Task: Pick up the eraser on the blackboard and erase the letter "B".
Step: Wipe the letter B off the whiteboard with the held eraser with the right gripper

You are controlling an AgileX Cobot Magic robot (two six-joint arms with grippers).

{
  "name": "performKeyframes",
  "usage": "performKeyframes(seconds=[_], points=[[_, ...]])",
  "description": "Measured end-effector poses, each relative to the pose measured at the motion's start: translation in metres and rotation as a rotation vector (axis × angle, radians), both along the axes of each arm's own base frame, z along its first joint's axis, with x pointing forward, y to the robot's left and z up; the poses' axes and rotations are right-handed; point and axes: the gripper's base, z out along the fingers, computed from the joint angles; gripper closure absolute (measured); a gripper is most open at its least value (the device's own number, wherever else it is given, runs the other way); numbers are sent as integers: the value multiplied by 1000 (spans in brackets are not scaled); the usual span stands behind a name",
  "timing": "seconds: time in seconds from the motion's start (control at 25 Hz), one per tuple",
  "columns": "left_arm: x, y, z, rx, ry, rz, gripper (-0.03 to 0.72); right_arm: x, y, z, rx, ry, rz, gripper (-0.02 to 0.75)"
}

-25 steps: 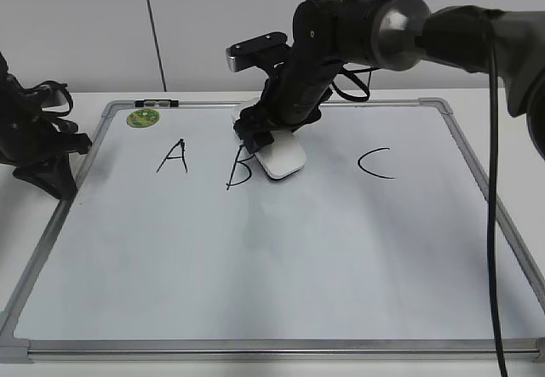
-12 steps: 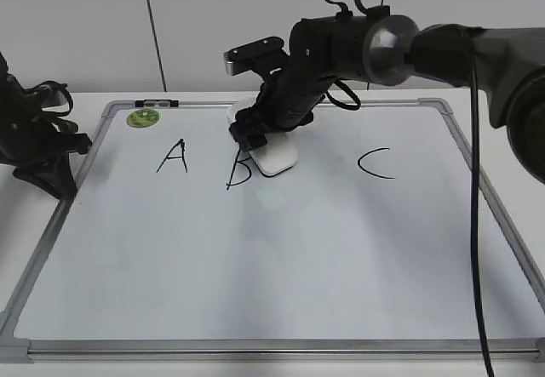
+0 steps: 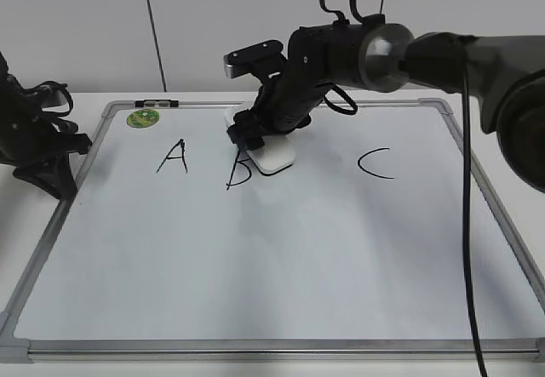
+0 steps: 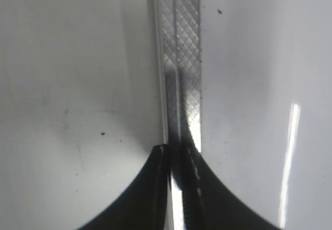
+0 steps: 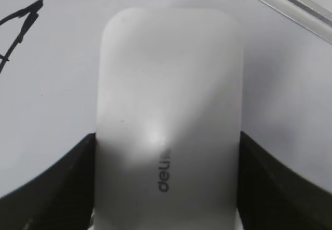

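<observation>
The flat white plastic eraser (image 5: pixel 168 121) is looking smooth and satiny. The large whiteboard's (image 3: pixel 281 258) glossy white surface is gleaming inside its cross-hatched silver metal frame (image 4: pixel 181 58).

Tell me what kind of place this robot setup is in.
Probably a lab or office test bench, though little of the room shows. A framed whiteboard with marker letters lies flat on a white table, two black robot arms work over it, and a plain pale wall stands right behind.

The right arm reaches in from the right, elbow high, wrist bent down toward the middle. Its gripper (image 3: pixel 260 143) has its fingers (image 5: pixel 57 188) clamped on both sides of the eraser (image 5: pixel 168 121). The left gripper (image 3: pixel 47 168) sits low at the left edge, fingers pressed together.
</observation>
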Motion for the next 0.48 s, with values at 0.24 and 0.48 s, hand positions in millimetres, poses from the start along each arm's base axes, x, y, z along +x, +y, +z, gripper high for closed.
performKeyframes(seconds=[0.24,0.48], points=[[0,0,0,0,0,0,639,1,1,-11,-7,19,-2,209],[0,0,0,0,0,0,639,1,0,-12,-9,25,-2,209]])
